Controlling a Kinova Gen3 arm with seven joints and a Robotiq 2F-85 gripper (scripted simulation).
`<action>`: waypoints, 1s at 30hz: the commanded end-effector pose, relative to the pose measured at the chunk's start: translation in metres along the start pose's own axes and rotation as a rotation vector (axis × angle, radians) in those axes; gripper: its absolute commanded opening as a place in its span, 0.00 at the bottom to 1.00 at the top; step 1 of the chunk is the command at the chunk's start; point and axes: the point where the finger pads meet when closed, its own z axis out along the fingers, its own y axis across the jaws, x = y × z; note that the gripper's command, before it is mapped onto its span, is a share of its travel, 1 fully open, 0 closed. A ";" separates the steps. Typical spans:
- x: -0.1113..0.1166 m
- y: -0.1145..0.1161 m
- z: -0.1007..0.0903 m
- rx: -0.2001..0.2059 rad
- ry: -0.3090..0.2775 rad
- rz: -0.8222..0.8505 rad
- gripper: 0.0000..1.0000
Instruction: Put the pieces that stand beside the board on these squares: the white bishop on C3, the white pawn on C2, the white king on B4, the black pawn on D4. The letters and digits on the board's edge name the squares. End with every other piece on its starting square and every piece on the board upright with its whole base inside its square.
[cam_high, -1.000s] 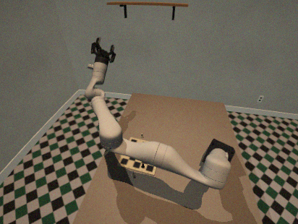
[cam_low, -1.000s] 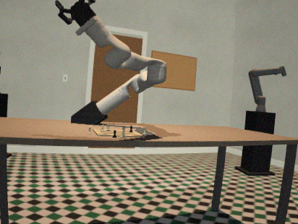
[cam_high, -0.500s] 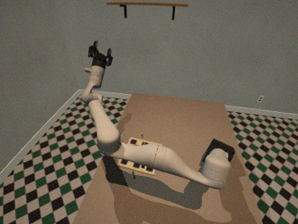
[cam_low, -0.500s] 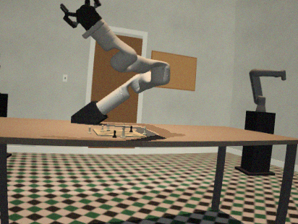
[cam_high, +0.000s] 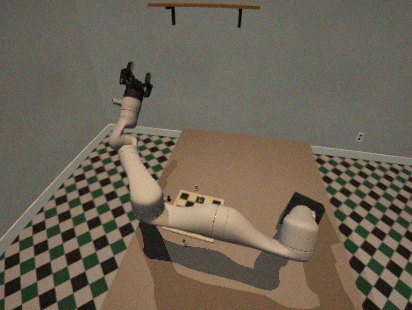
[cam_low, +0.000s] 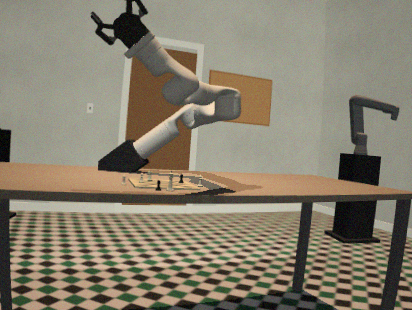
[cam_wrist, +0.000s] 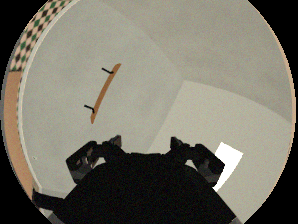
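My gripper (cam_high: 139, 70) (cam_low: 112, 7) (cam_wrist: 145, 141) is open and empty, raised far above the table and pointing up and away from the board. The board (cam_high: 187, 234) (cam_low: 137, 185) lies on the table, mostly hidden behind my arm in the top view. There, a black piece (cam_high: 168, 198) stands at the board's left, a small pale piece (cam_high: 196, 187) beyond it and another piece (cam_high: 184, 242) on the near side. In the exterior view, a white piece (cam_low: 124, 179) stands left of the board, and a tall white piece (cam_low: 170, 182) stands near a black piece (cam_low: 158, 185). Types and squares are too small to tell.
My arm (cam_high: 190, 217) (cam_low: 160, 137) stretches over the board from its base on the table (cam_high: 250, 160) (cam_low: 300, 184). A wall shelf (cam_high: 205, 6) (cam_wrist: 104, 95) is on the wall. A second arm (cam_low: 356, 120) stands on a black pedestal at the right in the exterior view.
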 end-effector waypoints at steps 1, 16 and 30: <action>0.005 0.007 -0.014 0.000 0.013 0.020 1.00; 0.007 0.011 -0.034 0.011 0.017 0.079 1.00; 0.009 0.018 -0.075 0.039 0.022 0.201 1.00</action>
